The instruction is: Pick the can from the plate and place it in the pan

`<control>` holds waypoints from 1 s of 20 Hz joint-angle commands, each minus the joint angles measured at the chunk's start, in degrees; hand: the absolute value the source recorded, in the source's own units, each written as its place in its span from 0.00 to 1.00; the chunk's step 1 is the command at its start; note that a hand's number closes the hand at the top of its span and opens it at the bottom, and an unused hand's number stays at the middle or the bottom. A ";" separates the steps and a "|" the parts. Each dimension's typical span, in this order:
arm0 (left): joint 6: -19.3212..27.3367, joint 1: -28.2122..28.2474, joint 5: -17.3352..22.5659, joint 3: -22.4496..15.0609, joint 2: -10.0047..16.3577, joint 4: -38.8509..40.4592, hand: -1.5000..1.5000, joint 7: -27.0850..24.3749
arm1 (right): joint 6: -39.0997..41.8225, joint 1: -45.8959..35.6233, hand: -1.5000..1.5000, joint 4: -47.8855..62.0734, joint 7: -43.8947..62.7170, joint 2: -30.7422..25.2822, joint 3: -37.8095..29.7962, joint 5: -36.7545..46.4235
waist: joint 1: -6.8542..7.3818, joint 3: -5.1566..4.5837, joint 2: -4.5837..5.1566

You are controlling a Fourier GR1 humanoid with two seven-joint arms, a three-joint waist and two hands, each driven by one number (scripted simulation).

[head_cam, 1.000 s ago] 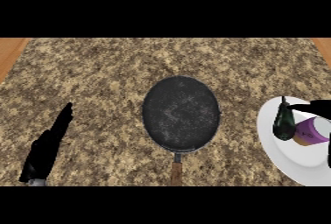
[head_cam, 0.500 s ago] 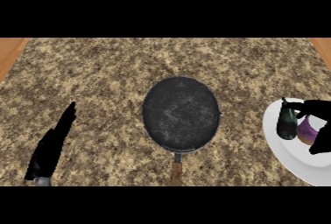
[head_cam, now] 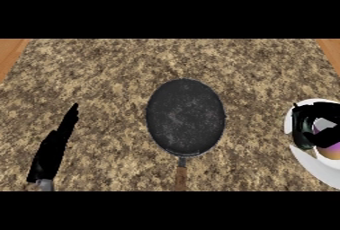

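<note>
A dark round pan (head_cam: pixel 185 117) is seen at the middle of a speckled stone counter (head_cam: pixel 100 76); its wooden handle (head_cam: pixel 180 174) is pointed toward the lower edge of the head view; nothing is seen inside it. A white plate (head_cam: pixel 309 164) is cut off by the right edge of the view, well apart from the pan; bare counter lies between the two, and nothing is placed on that stretch. The can (head_cam: pixel 330 152), purple and pinkish, is found on the plate, largely hidden by the right hand (head_cam: pixel 303 130); that hand's dark fingers are curled round the dark green eggplant just in front of the can's left side, so that it is clamped on the eggplant; whether the eggplant is lifted off the plate cannot be told. The left hand (head_cam: pixel 56 148) is shown at the lower left, resting with its fingers straight and together, pointed up the view; it is kept well apart from the pan and nothing is held in it. Strips of wood (head_cam: pixel 10 51) are visible at the counter's upper corners.
</note>
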 commanded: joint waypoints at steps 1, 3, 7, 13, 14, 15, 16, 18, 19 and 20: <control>1.27 1.44 -1.77 -0.09 -1.05 1.56 0.50 -3.02 | 1.22 3.62 1.00 -0.82 -1.89 0.57 -1.14 -1.30 | -0.32 0.76 0.41; 0.50 -0.43 -1.32 0.49 -0.94 1.42 0.50 -1.29 | -4.00 5.90 1.00 -2.84 0.96 3.51 -1.58 0.48 | -0.40 0.77 0.40; -0.99 5.81 -0.14 0.40 0.32 -5.80 0.50 0.57 | -11.37 13.84 1.00 -15.75 10.84 6.61 -5.20 1.37 | -1.19 0.74 -0.12; -2.42 1.93 1.49 2.80 1.50 -1.44 0.50 0.56 | -25.50 14.26 1.00 -28.35 11.29 7.37 -8.49 5.24 | -1.58 0.76 0.04; -0.39 1.93 -0.46 0.74 -0.53 -2.56 0.50 1.81 | -28.39 13.21 1.00 -30.27 10.58 8.08 -8.30 6.05 | -1.52 0.80 -0.01; -0.54 -0.78 -0.03 2.18 0.28 -0.33 0.50 1.29 | -30.71 13.18 1.00 -33.66 8.03 6.72 -7.66 7.32 | -2.45 0.76 -0.04; -1.68 2.85 0.41 1.40 0.65 -3.27 0.50 0.73 | -34.38 12.57 1.00 -35.23 8.56 9.13 -6.44 8.91 | -0.99 0.82 -0.19; -1.36 2.91 0.15 0.78 -0.30 -2.32 0.50 0.61 | -37.68 10.97 1.00 -39.06 7.40 10.84 -6.72 8.55 | -0.86 0.81 -0.04; -0.97 0.12 -0.46 0.96 0.01 -2.53 0.50 3.25 | -35.83 9.28 1.00 -40.71 5.80 8.89 -7.57 7.19 | -1.07 0.80 0.08; -0.71 3.03 -0.48 0.98 -0.46 -1.95 0.50 -0.22 | -36.90 12.02 1.00 -44.40 5.47 9.53 -6.54 8.03 | -1.07 0.75 0.02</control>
